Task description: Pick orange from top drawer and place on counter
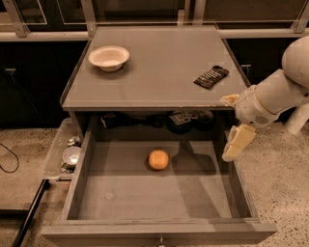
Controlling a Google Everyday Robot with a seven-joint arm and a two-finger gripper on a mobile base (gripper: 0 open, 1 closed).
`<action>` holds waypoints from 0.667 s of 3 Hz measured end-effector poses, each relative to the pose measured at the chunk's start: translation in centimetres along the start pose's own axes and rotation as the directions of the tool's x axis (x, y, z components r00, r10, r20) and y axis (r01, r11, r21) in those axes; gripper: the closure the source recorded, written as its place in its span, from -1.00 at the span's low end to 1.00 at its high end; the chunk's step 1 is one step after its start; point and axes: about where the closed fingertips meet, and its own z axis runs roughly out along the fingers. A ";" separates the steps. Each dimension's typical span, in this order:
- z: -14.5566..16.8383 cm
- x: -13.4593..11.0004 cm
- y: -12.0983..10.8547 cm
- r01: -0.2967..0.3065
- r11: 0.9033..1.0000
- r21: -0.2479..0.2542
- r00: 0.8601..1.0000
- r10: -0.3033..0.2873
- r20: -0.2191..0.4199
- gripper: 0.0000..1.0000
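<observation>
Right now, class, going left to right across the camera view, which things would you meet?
First the clear plastic bin → white bowl → orange in the top drawer → dark packet → gripper at the drawer's right wall.

Reference landmark: the grey cabinet (pixel 79 123) at centre.

Floor (pixel 285 193): pale speckled stone, visible to the left and right of the cabinet.

Rear wall: dark panels (pixel 34 82) behind the cabinet, crossed by a pale horizontal rail (pixel 43 35) just above worktop level, with pale uprights (pixel 88 14) rising from it.

Left of the cabinet: a clear plastic bin (pixel 55 154) touching its side. A black cable (pixel 9 161) loops on the floor further left, and a dark bar (pixel 29 217) lies diagonally.

Lighting: dim and warm.

Hand (pixel 236 144): at the cabinet's right front corner.
</observation>
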 end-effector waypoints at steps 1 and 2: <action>2.5 -0.4 1.5 -0.001 1.000 -0.007 0.996 0.002 0.091 -1.00; 7.2 -1.6 4.0 0.010 1.000 -0.025 0.970 -0.003 0.243 -1.00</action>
